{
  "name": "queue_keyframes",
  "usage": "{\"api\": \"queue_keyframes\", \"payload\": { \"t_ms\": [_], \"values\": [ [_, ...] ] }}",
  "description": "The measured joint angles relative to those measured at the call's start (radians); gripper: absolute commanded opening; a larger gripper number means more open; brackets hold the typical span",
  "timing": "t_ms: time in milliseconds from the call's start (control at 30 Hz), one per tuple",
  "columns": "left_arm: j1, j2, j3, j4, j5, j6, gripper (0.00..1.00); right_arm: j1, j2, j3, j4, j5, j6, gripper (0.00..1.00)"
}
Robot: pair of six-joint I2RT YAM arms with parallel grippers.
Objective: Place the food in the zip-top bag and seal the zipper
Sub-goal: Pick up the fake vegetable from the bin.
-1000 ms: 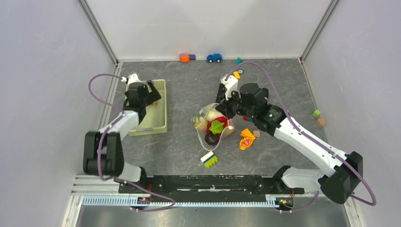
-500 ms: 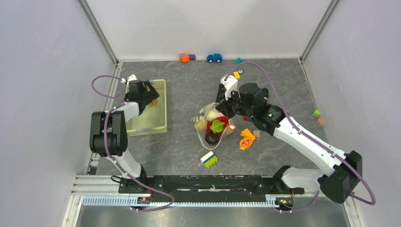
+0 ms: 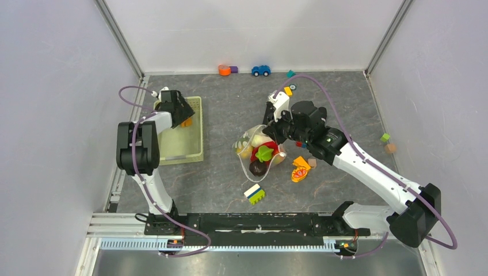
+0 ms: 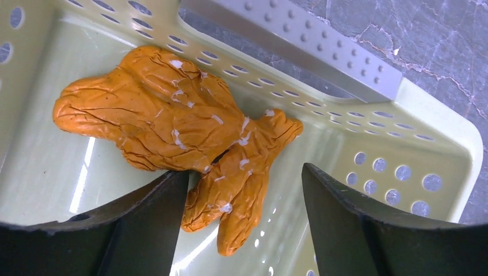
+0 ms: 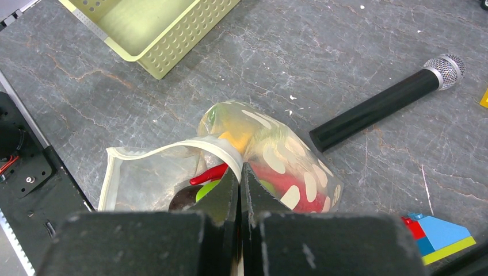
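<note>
The clear dotted zip-top bag lies open at mid-table, its whitish zipper curving round the mouth. Inside it are a red chili, green, dark purple and yellow food pieces. My right gripper is shut on the bag's zipper rim and holds the mouth up. My left gripper is open inside the pale green basket, its fingers either side of the thin end of a wrinkled orange ginger root, also seen in the top view.
A black microphone lies just behind the bag. An orange-and-red lumpy toy and building blocks lie near the bag. A blue toy car and small blocks sit at the far and right edges.
The left arm has folded back and swung, and its gripper has come down into the basket over the ginger root. The right arm and the bag have not moved.
</note>
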Motion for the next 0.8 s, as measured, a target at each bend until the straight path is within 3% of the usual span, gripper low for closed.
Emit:
{"api": "queue_keyframes", "payload": {
  "t_ms": [433,800],
  "values": [
    [-0.018,0.011,0.022,-0.06,-0.033,-0.011,0.42,0.0,-0.003,0.0,0.0,0.0,0.001,0.0],
    [-0.039,-0.055,-0.037,-0.085,-0.072,-0.014,0.27,0.0,-0.017,-0.003,0.0,0.001,0.001,0.0]
  ]
}}
